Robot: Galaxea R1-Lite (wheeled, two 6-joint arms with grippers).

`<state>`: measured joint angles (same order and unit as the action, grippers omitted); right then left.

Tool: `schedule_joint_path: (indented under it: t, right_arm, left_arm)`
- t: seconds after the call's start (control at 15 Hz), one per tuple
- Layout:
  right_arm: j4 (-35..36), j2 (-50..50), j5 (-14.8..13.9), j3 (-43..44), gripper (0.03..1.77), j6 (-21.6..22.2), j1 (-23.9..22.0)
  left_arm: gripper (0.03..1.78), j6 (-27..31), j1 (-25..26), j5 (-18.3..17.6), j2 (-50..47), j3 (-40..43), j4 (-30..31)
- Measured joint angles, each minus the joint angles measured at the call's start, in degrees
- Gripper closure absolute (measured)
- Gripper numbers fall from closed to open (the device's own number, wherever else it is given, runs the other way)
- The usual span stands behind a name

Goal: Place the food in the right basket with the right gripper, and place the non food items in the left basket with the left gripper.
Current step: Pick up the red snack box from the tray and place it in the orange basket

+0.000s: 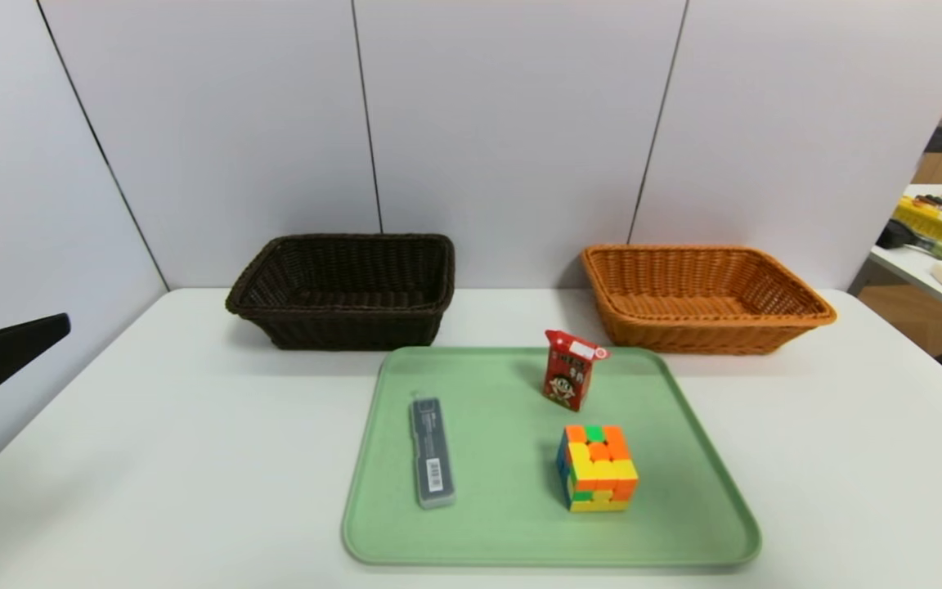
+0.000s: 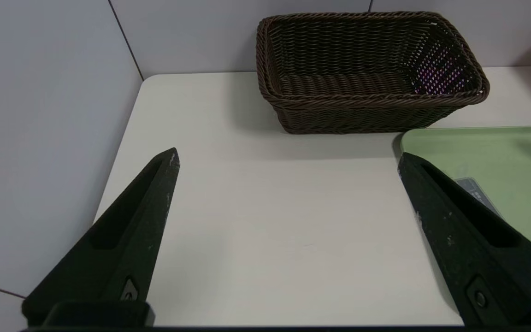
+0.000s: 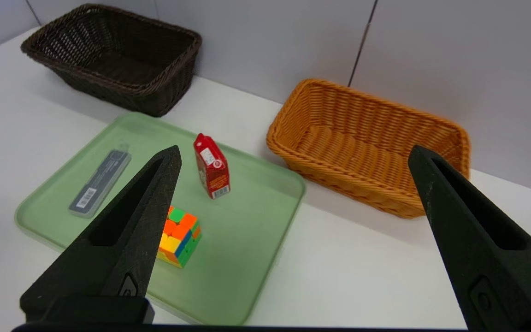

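Head view: left gripper at left edge, right gripper at right edge; both wide open, holding nothing. Lower centre, tray bears grey case, red carton, puzzle cube. Dark basket upper left of centre; orange basket upper right.

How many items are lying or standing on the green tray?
3: the red carton near the far edge, the puzzle cube nearer and right of centre, and the slim grey case on the left. None seems hidden.
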<state>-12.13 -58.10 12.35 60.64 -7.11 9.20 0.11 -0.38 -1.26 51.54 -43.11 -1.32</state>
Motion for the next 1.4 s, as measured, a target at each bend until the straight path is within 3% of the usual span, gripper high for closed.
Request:
schedule_joint_path:
  t: [0.33, 0.67, 1.4]
  right_arm:
    - [-0.1, -15.2, -0.7, 4.0, 0.1, 0.0, 9.5]
    - [0.4, -28.0, -0.8, 6.3, 0.1, 0.0, 15.7]
    - [0.5, -45.1, -2.8, 12.8, 0.1, 0.1, 17.6]
  left_arm:
    - [0.12, -2.3, -6.3, 1.0, 9.1, -3.3, -0.1]
    - [0.12, -3.5, -10.8, 3.0, 14.7, -3.5, 0.1]
    - [0.12, -3.5, -12.4, 3.4, 18.0, -3.3, -0.1]
